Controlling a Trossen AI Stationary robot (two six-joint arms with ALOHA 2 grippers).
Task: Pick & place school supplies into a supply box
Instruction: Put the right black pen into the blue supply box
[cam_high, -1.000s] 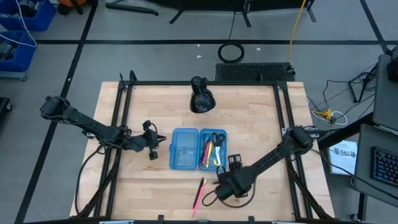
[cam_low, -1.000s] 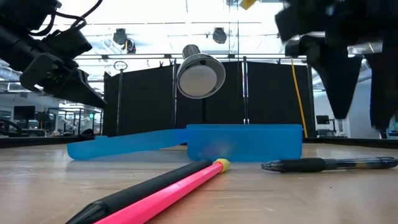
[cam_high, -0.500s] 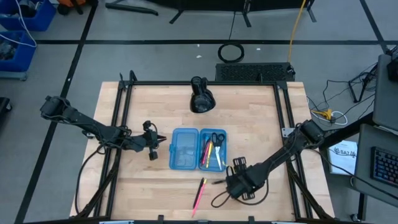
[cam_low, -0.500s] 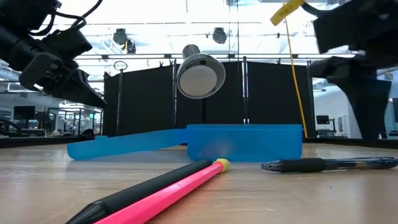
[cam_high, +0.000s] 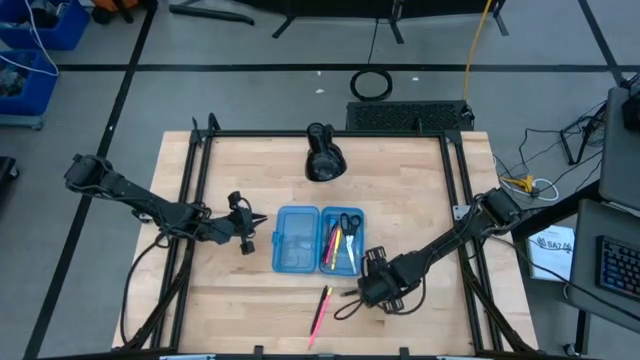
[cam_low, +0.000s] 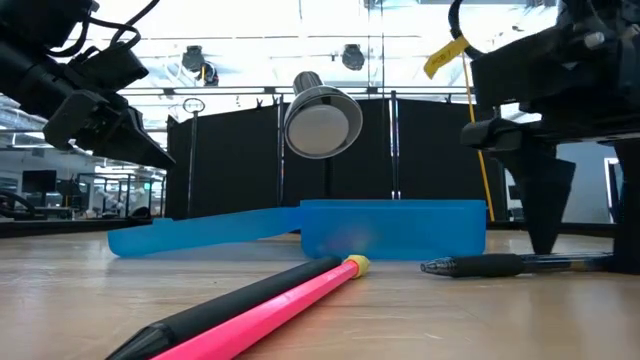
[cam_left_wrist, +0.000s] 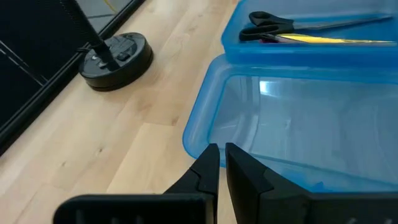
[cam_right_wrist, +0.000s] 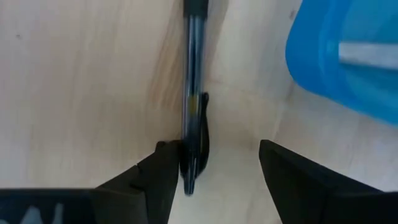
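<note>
The table (cam_high: 420, 200) fills the middle of the high view, and the supply box (cam_high: 296, 240) lies open at its centre, one half bare, the other holding scissors (cam_high: 347, 221) and several pens. A black dome (cam_high: 324, 160) stands above the box in the frame. My left gripper (cam_high: 247, 228) hovers just left of the box, fingers nearly together and holding nothing, pointing at the bare half. My right gripper (cam_high: 372, 280) is low at the lower right of the box, jaws wide, set down over the black pen (cam_right_wrist: 193, 93), which lies on the wood near the box's corner. In the right wrist view the pen sits hard against one of my fingers (cam_right_wrist: 163, 168), not centred in the gap. A pink pen (cam_high: 321, 312) lies loose at lower centre of the high view, apart from both grippers. The risk, as I judge it: closing from this offset could roll the pen sideways or pinch only its clip end, so it swings or drops on the lift. The box wall is also near, and a nudge could shift the light case.
</note>
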